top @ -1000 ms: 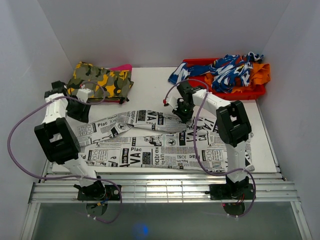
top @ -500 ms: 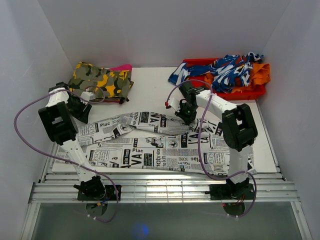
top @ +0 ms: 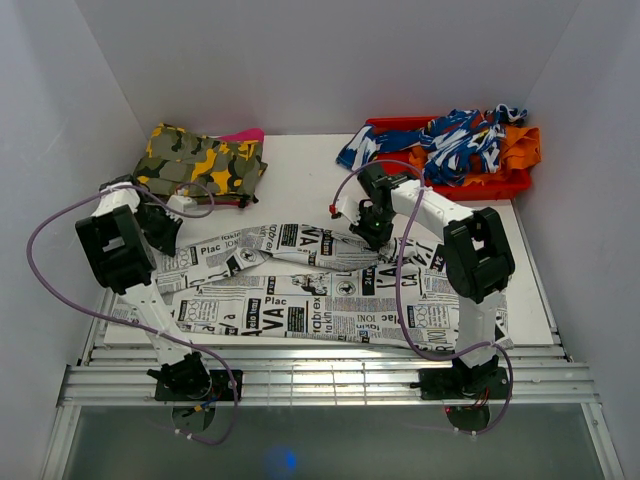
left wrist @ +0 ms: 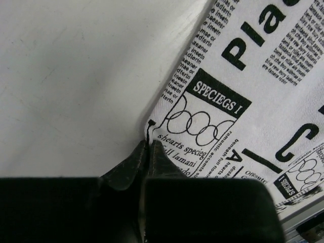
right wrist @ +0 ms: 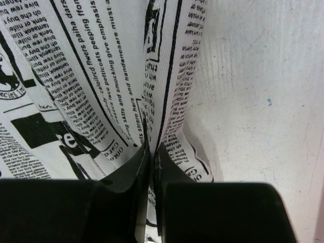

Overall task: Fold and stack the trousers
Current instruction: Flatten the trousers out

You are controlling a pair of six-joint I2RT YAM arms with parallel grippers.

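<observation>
White table (top: 300,170), matte, lightly scuffed in the wrist views. Plain white walls on three sides. Metal slats (top: 330,380) along the near edge, arm bases bolted there.

Trousers (top: 300,300) lie spread across the near half of the table. One leg is flat along the front and the other runs diagonally above it, wrinkled.

Far left: camouflage garment (top: 200,165), folded, with a pink cloth (top: 245,134) showing under it. Far right: red tray (top: 500,185) holding a blue-and-white garment (top: 450,140) and an orange cloth (top: 515,150).

Left pincer (left wrist: 147,148) is pressed together, pinching the trousers' left edge at a corner. Right pincer (right wrist: 151,148) is pressed together on a raised fold of the upper leg.

The right arm and purple cable (top: 400,290) cross over the trousers' right part. The left arm hides their left end.
</observation>
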